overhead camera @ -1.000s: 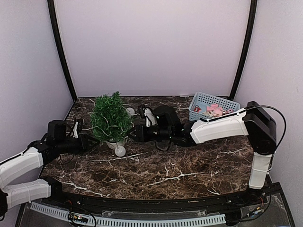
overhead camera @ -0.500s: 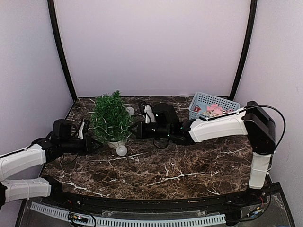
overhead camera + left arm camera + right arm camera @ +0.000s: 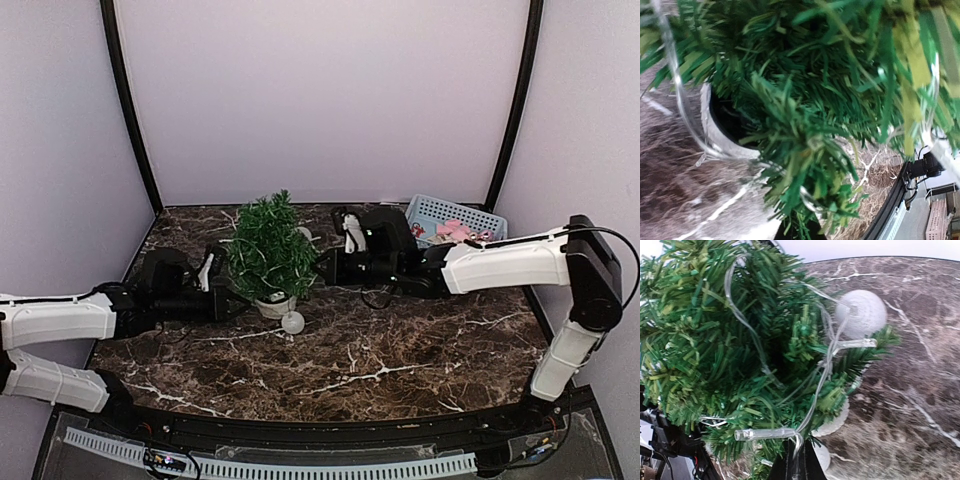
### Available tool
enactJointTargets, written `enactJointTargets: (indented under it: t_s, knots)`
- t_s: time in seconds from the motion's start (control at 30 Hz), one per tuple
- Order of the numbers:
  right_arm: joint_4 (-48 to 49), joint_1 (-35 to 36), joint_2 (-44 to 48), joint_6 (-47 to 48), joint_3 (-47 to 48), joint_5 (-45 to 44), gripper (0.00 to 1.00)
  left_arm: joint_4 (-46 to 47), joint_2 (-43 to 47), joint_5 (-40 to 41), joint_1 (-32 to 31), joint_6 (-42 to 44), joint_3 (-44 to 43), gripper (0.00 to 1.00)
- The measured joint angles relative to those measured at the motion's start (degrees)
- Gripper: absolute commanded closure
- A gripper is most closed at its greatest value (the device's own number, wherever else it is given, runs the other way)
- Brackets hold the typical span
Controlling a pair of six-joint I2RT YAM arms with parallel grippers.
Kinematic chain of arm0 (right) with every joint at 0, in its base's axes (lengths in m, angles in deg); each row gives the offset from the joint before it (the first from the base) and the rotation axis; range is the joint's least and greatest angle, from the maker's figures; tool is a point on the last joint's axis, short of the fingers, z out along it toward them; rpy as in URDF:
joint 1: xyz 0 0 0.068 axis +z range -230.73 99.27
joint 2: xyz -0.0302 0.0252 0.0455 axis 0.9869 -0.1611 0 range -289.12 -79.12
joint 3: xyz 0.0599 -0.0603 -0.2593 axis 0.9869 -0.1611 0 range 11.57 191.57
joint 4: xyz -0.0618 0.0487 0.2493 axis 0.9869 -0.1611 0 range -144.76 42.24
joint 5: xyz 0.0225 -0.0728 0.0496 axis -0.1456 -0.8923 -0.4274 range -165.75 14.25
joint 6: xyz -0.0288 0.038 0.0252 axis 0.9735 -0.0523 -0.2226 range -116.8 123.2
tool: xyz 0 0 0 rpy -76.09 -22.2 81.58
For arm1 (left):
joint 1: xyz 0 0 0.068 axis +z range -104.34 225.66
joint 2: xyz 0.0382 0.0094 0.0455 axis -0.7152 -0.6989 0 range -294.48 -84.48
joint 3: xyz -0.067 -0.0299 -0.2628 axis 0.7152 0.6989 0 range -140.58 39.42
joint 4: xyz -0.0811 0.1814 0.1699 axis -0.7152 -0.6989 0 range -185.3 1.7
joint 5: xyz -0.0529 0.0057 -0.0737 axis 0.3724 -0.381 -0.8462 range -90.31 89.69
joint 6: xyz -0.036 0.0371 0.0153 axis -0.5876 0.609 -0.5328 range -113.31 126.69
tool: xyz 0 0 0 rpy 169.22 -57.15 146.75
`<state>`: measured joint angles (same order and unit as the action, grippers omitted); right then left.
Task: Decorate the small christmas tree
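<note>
Stretching low, left tool [image 3: 230, 300] and right tool [image 3: 325, 268] (both pressed together) flank the small christmas tree [image 3: 268, 255].

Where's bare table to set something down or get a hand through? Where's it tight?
Free: the front strip of table between the tree and the near edge, and the back-left corner behind the left gripper. Tight: round the tree, with the right gripper, light string and white ball close by. The basket sits back right.
</note>
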<state>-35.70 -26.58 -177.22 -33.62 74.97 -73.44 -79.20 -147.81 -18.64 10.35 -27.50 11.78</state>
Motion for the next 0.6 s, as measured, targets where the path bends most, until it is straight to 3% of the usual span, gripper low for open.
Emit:
enactJointTargets:
  t_s: [0.23,0.47,0.6]
  knots:
    - [-3.9,-5.2,6.5,2.1,-5.1,1.6,1.00,5.3,-8.8,6.3,-9.2,-2.1,-4.3,1.00]
    - [-8.0,-7.9,10.5,4.5,-7.1,1.6,1.00,9.1,-15.7,10.2,-14.5,-3.5,-8.8,1.00]
    - [-9.2,-9.1,10.8,5.2,-7.2,1.6,0.99,10.7,-17.0,10.9,-15.3,-4.3,-9.1,0.86]
